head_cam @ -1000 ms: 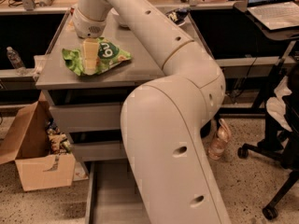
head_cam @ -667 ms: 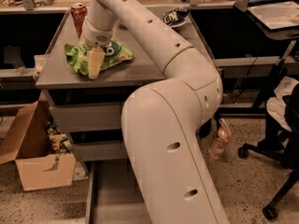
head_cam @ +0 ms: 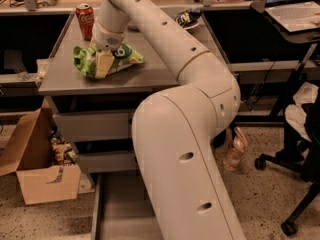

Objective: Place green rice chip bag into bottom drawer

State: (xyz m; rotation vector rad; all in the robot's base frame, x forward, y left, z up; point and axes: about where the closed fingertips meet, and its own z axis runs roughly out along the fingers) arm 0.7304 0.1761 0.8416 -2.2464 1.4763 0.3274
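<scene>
Your green rice chip bag is still up on the cabinet top, upper left of the frame, and it's crumpled under the gripper. Over the last second the wrist has come down toward the bag. The red cola can behind the bag was fully covered before and now stands in plain sight. The bag itself has barely moved, perhaps nudged a touch to the right and bunched up more. My read is that you're at the grasp, or just starting the lift, and the carry hasn't begun.

The gripper is planted right on the middle of the bag. How wide it's set, and whether it truly has the bag or only presses on it, you can't tell from this angle. Nor can you see whether the bag has left the surface.

Down at the bottom centre, the bottom drawer is pulled out and waiting. The big pale arm blocks its whole right side, and the frame cuts off its front, so you only see a strip of bare grey floor and the left wall. A dark snack bag at the back is half hidden by the arm too. The cardboard box sits at lower left, close beside the drawer.
</scene>
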